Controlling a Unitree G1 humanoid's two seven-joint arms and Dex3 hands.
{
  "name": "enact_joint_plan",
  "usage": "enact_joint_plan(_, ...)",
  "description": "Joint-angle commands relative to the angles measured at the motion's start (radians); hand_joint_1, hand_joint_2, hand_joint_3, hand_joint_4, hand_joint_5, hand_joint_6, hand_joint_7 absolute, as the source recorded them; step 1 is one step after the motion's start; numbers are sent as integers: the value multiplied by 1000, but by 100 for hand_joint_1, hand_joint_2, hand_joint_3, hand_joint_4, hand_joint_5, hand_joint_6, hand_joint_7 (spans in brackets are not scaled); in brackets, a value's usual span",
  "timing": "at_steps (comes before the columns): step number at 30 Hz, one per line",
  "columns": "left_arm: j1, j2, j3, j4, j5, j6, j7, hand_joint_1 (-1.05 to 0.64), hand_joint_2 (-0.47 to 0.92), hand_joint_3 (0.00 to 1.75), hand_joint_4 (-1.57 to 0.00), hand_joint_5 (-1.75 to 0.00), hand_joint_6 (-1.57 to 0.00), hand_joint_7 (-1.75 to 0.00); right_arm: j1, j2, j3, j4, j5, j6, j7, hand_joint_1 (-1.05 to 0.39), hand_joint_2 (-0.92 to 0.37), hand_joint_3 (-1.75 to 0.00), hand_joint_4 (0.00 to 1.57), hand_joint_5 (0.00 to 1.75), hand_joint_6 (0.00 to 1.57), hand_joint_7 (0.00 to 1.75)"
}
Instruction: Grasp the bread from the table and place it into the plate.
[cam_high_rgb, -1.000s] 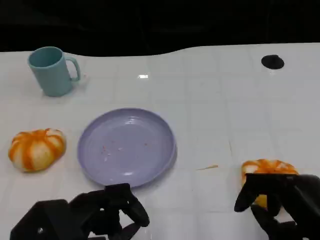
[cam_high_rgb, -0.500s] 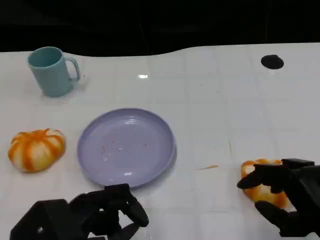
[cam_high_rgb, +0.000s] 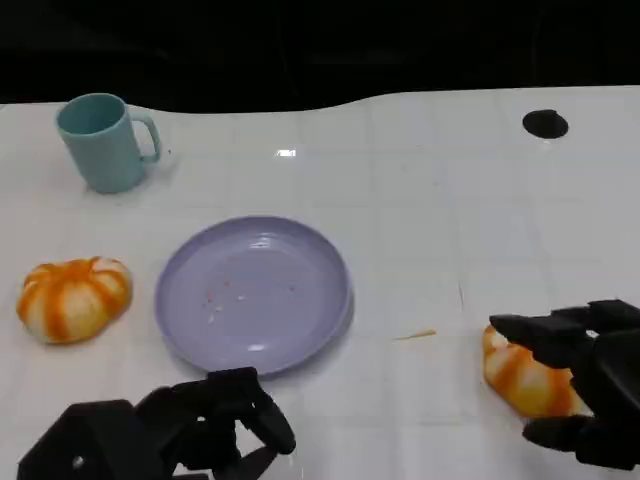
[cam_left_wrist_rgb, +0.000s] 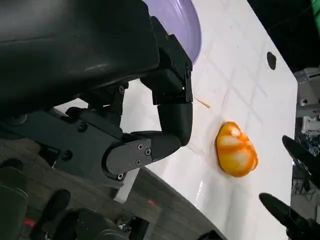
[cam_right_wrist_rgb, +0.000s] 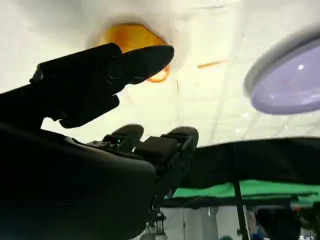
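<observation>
The right hand (cam_high_rgb: 585, 390) is reaching around the bread (cam_high_rgb: 525, 378) at the near right of the table (cam_high_rgb: 440, 230), with its fingers (cam_high_rgb: 535, 328) spreading apart over the top and side of the loaf and not closing on it; whether any of them is touching the crust I cannot tell. The bread is lying on the table, well apart from the plate (cam_high_rgb: 253, 293), which is sitting empty near the middle. The left hand (cam_high_rgb: 215, 430) is idling near the plate's front rim, fingers curling loosely and holding nothing. The likely trouble: the loaf is rounded and probably soft, so a closing grip may be pushing it along the smooth top, or pinching it off-centre so it rolls out. A second bread (cam_high_rgb: 72, 298) is lying left of the plate, beside no hand. A cup (cam_high_rgb: 104, 141) is standing at the far left, and a small dark spot (cam_high_rgb: 545, 124) is showing at the far right. The table is white, glossy, faintly gridded; beyond its far edge the room is looking dark.
</observation>
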Motion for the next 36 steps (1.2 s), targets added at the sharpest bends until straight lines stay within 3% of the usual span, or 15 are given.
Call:
enact_joint_plan(1, 5, 12, 4, 1, 3, 5, -2, -36, 85, 65, -63, -175, -60, -143, -31, -22, 20, -5, -44, 26, 58, -60, -88, -1, 8, 31, 29, 0)
enact_joint_plan(16, 4, 11, 4, -11, -1, 14, -1, -36, 85, 64, -63, -175, -60, -142, -194, -40, 115, 260, -160, 58, 70, -62, -92, -3, 12, 33, 32, 1)
enact_joint_plan(32, 3, 7, -4, -19, 13, 11, 3, -37, 85, 63, -63, -175, -60, -143, -370, 1, 239, 660, -146, 116, -87, -64, -92, -13, 16, 29, 36, 2)
enact_joint_plan(36, 2, 6, -6, -36, 16, 38, 7, -37, 85, 63, -63, -175, -61, -144, -405, 14, 256, 741, -126, 121, -137, -62, -92, -17, 27, 22, 48, 3)
